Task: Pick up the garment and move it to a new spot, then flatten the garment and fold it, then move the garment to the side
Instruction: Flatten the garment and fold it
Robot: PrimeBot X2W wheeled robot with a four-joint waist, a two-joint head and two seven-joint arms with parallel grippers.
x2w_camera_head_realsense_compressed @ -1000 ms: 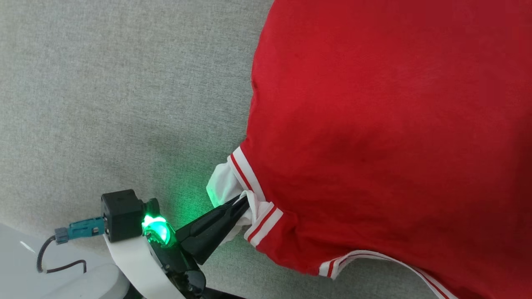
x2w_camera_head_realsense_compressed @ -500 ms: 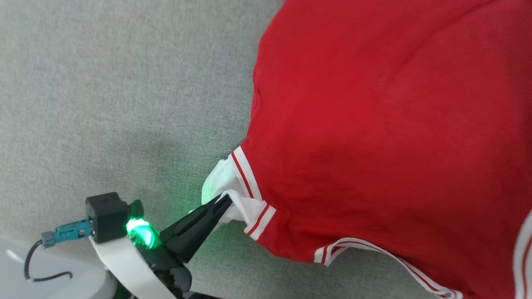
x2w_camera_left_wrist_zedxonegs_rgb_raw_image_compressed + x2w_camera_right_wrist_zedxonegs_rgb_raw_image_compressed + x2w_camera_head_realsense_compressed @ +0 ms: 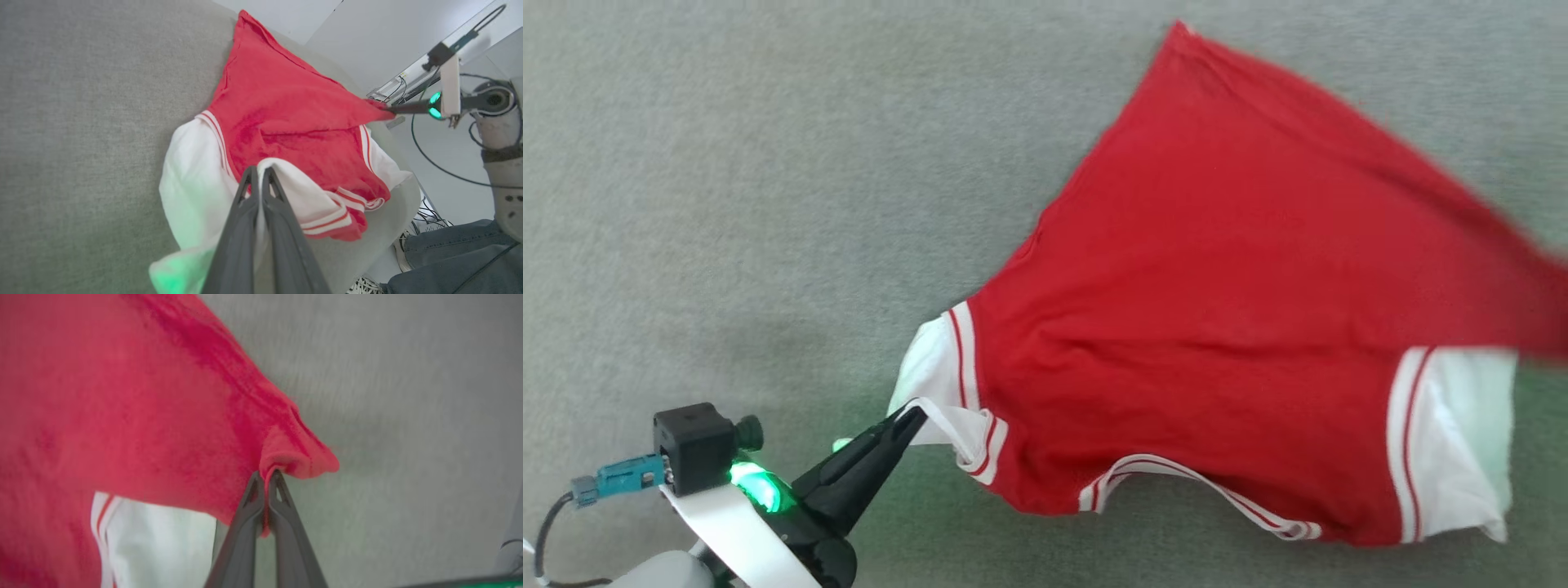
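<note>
The left arm comes in from the lower left corner of the head view, its dark fingers slanting up and to the right. The left gripper [image 3: 913,415] is pressed closed on the white sleeve edge of the shirt [image 3: 1217,327] — in the left wrist view the white cloth folds over the two fingertips, which sit together with no gap. The right gripper [image 3: 267,475] is likewise clamped tight, with a bunched bit of red cloth pinched between its tips. Seen from the left wrist view, it reaches in level from the right and holds a corner of the shirt's red body lifted and pulled to a point. Between the two grips the shirt spreads over the grey fabric surface [image 3: 727,204], plain red side up. One white sleeve lies beside the left gripper and the other at the far right of the head view. The red part toward the right gripper is blurred. A person's leg in jeans [image 3: 449,253] shows past the surface's edge in the left wrist view.
</note>
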